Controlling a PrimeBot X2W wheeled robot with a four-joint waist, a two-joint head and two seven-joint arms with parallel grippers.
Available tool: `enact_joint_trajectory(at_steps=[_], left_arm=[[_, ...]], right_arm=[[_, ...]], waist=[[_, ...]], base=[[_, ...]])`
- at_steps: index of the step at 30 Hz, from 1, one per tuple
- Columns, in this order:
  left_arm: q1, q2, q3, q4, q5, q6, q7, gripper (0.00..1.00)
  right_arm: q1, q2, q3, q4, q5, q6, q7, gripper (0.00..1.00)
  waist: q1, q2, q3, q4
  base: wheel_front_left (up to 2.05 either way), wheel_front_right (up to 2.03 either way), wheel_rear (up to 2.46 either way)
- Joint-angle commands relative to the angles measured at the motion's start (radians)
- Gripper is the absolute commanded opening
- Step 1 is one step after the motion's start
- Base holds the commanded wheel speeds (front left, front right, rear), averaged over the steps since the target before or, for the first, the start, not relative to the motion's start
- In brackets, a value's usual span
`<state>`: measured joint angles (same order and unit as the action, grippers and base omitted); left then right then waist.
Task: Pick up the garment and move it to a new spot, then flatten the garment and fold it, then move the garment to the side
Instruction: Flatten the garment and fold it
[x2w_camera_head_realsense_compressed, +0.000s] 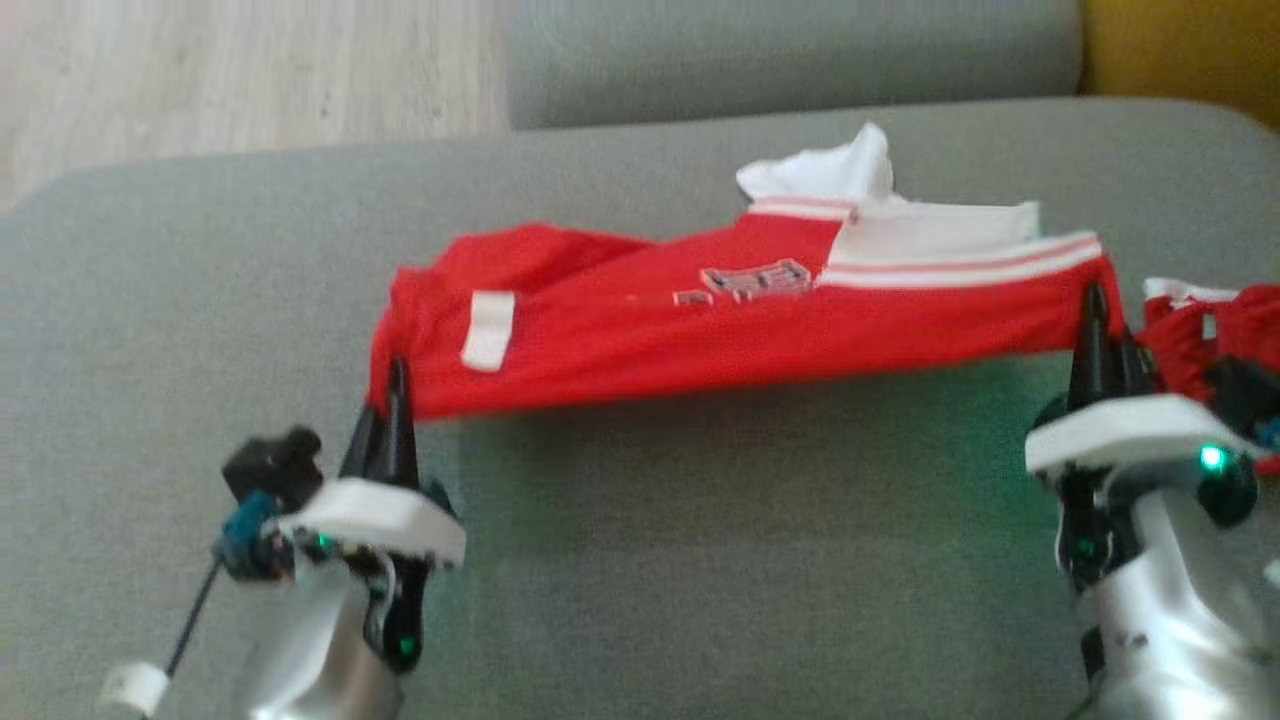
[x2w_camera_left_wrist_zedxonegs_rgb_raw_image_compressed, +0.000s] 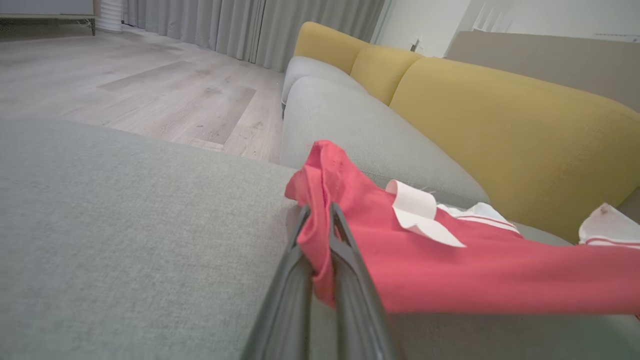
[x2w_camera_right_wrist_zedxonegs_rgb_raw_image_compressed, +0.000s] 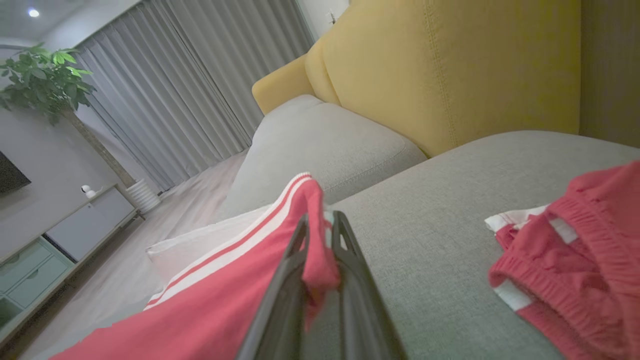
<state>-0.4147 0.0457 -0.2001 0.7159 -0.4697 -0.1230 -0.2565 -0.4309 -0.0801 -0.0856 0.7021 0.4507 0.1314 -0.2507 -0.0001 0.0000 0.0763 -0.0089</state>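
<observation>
The garment (x2w_camera_head_realsense_compressed: 700, 320) is a red shirt with white sleeves and white stripes, stretched in a band across the grey sofa seat (x2w_camera_head_realsense_compressed: 700, 560). My left gripper (x2w_camera_head_realsense_compressed: 396, 385) is shut on its left corner, and red cloth (x2w_camera_left_wrist_zedxonegs_rgb_raw_image_compressed: 350, 240) bunches between the dark fingers (x2w_camera_left_wrist_zedxonegs_rgb_raw_image_compressed: 350, 250) in the left wrist view. At the right end my right gripper (x2w_camera_head_realsense_compressed: 1100, 310) is shut on the striped corner; there the fabric (x2w_camera_right_wrist_zedxonegs_rgb_raw_image_compressed: 225, 300) folds over between the fingers (x2w_camera_right_wrist_zedxonegs_rgb_raw_image_compressed: 345, 240). The near edge hangs just above the seat, casting a shadow.
A second red and white garment (x2w_camera_head_realsense_compressed: 1215, 330) lies crumpled at the right edge of the seat, close to my right gripper (x2w_camera_right_wrist_zedxonegs_rgb_raw_image_compressed: 317, 227). Yellow back cushions (x2w_camera_left_wrist_zedxonegs_rgb_raw_image_compressed: 500, 130) rise behind the seat. Wooden floor (x2w_camera_head_realsense_compressed: 200, 70) lies beyond the far left edge.
</observation>
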Motion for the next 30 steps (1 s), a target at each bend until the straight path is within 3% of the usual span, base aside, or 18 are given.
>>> enact_joint_trajectory(at_steps=[1,10,11,12,13,19,23,28,30], left_arm=[[0.022,0.018,0.035,-0.005,0.012,0.008,-0.005,0.0],[0.29,0.006,0.043,-0.001,0.004,0.041,-0.005,0.0],[0.309,0.006,0.04,-0.005,0.0,0.041,-0.005,0.17],[0.323,0.005,0.033,-0.013,-0.006,0.04,-0.005,0.47],[0.332,0.005,0.024,-0.022,-0.013,0.041,-0.005,1.0],[0.279,0.006,-0.003,-0.074,0.012,0.042,-0.005,1.0],[0.148,0.061,-0.02,-0.062,0.029,0.022,0.037,1.0],[-0.062,0.166,-0.098,-0.029,0.021,-0.005,0.243,1.0],[-0.154,0.219,-0.199,-0.048,-0.066,-0.007,0.375,1.0]], right_arm=[[0.025,-0.015,0.016,-0.03,0.011,-0.001,-0.011,0.0],[0.298,-0.035,0.015,-0.041,0.05,-0.001,-0.004,0.0],[0.315,-0.035,0.018,-0.046,0.048,-0.001,-0.002,0.0],[0.327,-0.035,0.024,-0.052,0.045,-0.001,0.0,0.25],[0.333,-0.034,0.029,-0.06,0.044,-0.001,0.002,0.99],[0.293,-0.044,0.046,-0.114,0.004,-0.001,0.013,1.0],[0.226,-0.053,0.06,-0.147,-0.022,-0.001,0.043,1.0],[0.121,-0.066,0.103,-0.174,-0.051,-0.001,0.087,1.0],[0.057,-0.069,0.132,-0.175,-0.059,-0.001,0.106,1.0]], waist=[[0.0001,0.0,-0.041,0.004],[0.0001,0.0,-0.078,0.013],[0.0001,0.0,-0.077,0.014],[0.0001,0.0,-0.076,0.015],[0.0001,0.0,-0.073,0.015],[0.0001,0.0,-0.053,0.019],[0.0001,0.0,-0.024,0.017],[0.0001,0.0,0.033,0.01],[0.0001,0.0,0.074,0.001]], base=[[0.0,0.0,0.0],[0.0,0.0,0.0],[0.0,0.0,0.0],[0.0,0.0,0.0],[0.0,0.0,0.0],[0.0,0.0,0.0],[0.0,0.0,0.0],[0.0,0.0,0.0],[0.0,0.0,0.0]])
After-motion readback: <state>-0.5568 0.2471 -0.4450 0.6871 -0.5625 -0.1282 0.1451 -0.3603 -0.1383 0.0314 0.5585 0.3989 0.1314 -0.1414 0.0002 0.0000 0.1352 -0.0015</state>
